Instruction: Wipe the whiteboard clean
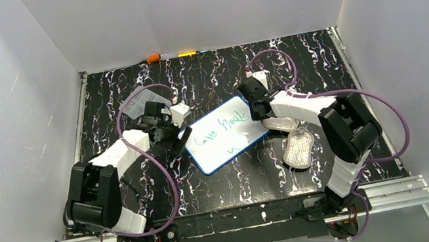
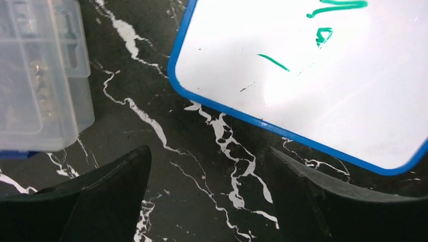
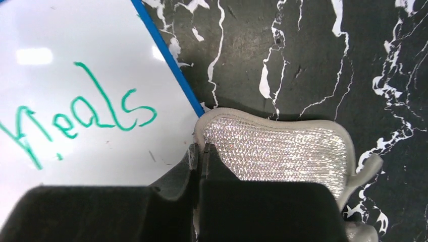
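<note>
The whiteboard lay flat near the middle of the black marbled table, turned so its long side ran from 8 o'clock to 2 o'clock; green handwriting covered part of its face, and a thin blue rim edged it. The left gripper hung over bare table at the board's 9 o'clock, jaws spread wide and holding nothing; in its wrist view the board's rounded corner sat at 11 o'clock, apart from both fingers, and a clear plastic box sat at 10 o'clock. The right gripper stood at the board's 3 o'clock edge, fingers pressed together on the rim of a grey mesh pad; the pad's corner met the blue rim, most of it lying on the table. A second pad lay at the board's 4 o'clock, near but not touching it.
</note>
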Robot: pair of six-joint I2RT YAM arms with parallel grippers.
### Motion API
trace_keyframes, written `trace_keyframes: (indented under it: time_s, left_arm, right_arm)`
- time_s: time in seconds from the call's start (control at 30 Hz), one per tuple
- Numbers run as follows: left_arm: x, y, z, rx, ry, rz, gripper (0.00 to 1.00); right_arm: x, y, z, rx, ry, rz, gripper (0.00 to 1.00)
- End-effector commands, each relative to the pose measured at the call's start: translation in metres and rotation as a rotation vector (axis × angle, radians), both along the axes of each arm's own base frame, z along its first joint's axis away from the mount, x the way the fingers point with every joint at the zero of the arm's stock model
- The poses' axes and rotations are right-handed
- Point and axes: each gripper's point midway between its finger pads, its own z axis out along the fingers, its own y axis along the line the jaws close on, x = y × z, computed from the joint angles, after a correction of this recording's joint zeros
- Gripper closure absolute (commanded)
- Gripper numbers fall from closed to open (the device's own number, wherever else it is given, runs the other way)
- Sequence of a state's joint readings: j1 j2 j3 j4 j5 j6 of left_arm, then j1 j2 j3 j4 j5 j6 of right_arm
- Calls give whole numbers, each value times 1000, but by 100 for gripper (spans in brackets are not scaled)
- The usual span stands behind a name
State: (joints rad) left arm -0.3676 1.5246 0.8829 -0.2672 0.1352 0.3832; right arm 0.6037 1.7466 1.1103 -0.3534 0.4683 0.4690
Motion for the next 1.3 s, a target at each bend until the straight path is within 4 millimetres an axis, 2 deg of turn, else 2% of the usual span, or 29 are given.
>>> trace_keyframes:
  time_s: [0.0,0.07,0.13,0.27,0.4,0.53,0.7,0.8,0.9,1.0,1.1,1.17,1.2,1.27]
  left_arm:
    - [-21,-7,23,-135,118,77,20]
    - [-28,-8,16,-151,144,92,21]
    - [-31,-6,6,-146,160,114,22]
    - [-28,-3,-10,-112,194,139,24]
    - [-17,-1,-20,-75,201,141,26]
    - [-11,-1,-31,-52,224,138,33]
    - [-9,-8,-39,-66,265,152,36]
    - [-12,-10,-45,-60,283,146,40]
    - [-10,-6,-50,-34,285,147,48]
    - [-8,-3,-50,-15,278,152,56]
    - [-6,1,-51,9,266,157,61]
    - [-6,6,-53,33,261,161,65]
    - [-6,8,-54,46,260,160,67]
    - [-6,12,-57,68,258,161,72]
  right_arm:
    - [20,16,43,69,-88,22,99]
    - [27,35,34,106,-78,95,99]
    - [28,51,15,141,-16,148,99]
    - [31,74,-16,195,75,157,99]
    - [26,87,-33,242,105,159,99]
    - [11,96,-46,258,147,176,99]
    - [-10,115,-52,286,154,204,99]
    - [-27,135,-52,345,161,243,99]
    - [-43,168,-48,444,176,311,99]
    - [-67,217,-41,566,226,449,99]
    - [-83,247,-39,598,272,535,99]
    - [-84,255,-33,617,277,557,99]
    - [-83,251,-32,608,275,547,99]
    - [-72,232,-30,561,256,500,99]
